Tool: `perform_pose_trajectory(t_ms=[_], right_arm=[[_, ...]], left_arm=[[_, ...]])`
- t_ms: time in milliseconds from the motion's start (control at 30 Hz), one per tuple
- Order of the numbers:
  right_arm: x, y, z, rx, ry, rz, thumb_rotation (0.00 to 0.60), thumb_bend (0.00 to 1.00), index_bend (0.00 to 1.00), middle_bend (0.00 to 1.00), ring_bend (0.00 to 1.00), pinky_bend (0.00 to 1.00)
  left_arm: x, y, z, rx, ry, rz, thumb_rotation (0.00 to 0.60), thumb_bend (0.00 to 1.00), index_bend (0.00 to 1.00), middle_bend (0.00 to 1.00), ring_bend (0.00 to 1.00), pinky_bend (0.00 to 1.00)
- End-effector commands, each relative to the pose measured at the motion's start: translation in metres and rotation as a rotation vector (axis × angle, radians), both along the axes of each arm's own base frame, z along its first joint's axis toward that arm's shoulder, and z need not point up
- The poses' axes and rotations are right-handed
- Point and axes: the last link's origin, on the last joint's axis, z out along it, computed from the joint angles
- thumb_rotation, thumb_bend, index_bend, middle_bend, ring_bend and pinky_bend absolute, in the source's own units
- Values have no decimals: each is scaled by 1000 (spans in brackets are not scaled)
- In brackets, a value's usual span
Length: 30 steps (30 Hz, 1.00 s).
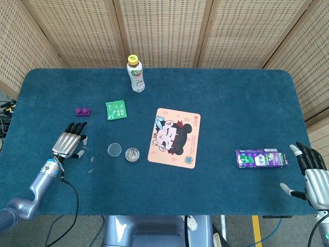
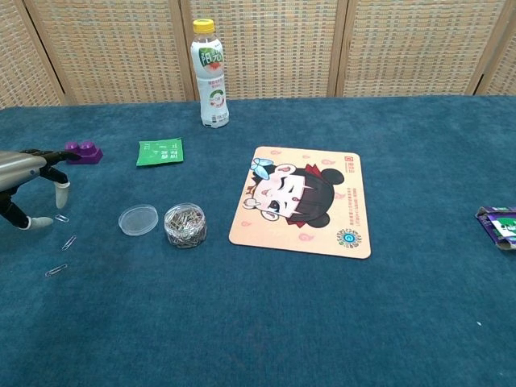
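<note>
Woven cane screens are seen behind a dark blue carpeted worktop (image 1: 221, 92) in the head view. At the far edge a clear plastic drink bottle with a yellow cap (image 1: 135, 74) stands upright. Nearer, a purple toy brick (image 1: 81, 111) and a green paper sachet (image 1: 116, 109) lie side by side, and a pink cartoon-printed mouse mat (image 1: 175, 137) lies flat at the middle. Just left of the mat a small clear jar full of silver paper clips (image 1: 132, 154) is set, with its round clear plastic lid (image 1: 113, 150) lying just beside it. The left hand (image 1: 68, 144) is held over the worktop well left of the lid, its fingers (image 1: 76, 126) spread and holding nothing; a few loose silver paper clips (image 1: 91, 165) lie between it and the lid, nothing blocking the way. The right hand (image 1: 313, 174) is seen at the right edge, fingers apart and empty, near a purple carton (image 1: 261, 158) lying on its side.

From the chest view, the left hand (image 2: 22, 173) is cut by the left border, fingers loosely open above the worktop (image 2: 266, 314). The loose paper clips (image 2: 64, 243) lie just below it, the brick (image 2: 83, 152) just beyond it, and the lid (image 2: 138, 219) and jar (image 2: 185, 225) further right. The bottle (image 2: 209, 74), sachet (image 2: 160, 151), mat (image 2: 301, 200) and a corner of the carton (image 2: 500, 224) are also shown.
</note>
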Motion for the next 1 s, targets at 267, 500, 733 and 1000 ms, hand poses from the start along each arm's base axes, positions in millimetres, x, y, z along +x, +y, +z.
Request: perform_pose_trajectory(t_ms=[267, 500, 733, 1000], right_arm=[[0, 0, -1, 7, 1, -1, 600, 0, 6, 0, 0, 0], [0, -1, -2, 9, 3, -4, 600, 0, 6, 0, 0, 0], [0, -1, -2, 10, 4, -4, 600, 0, 6, 0, 0, 0], [0, -2, -3, 11, 6, -5, 600, 0, 6, 0, 0, 0]], left_arm=[[-3, 4, -3, 11, -15, -4, 600, 317, 527, 0, 0, 0], [-4, 9, -4, 0, 14, 1, 600, 341, 527, 0, 0, 0], [-3, 9, -9, -9, 27, 1, 600, 351, 527, 0, 0, 0], [0, 12, -15, -17, 44, -1, 600, 354, 533, 0, 0, 0]])
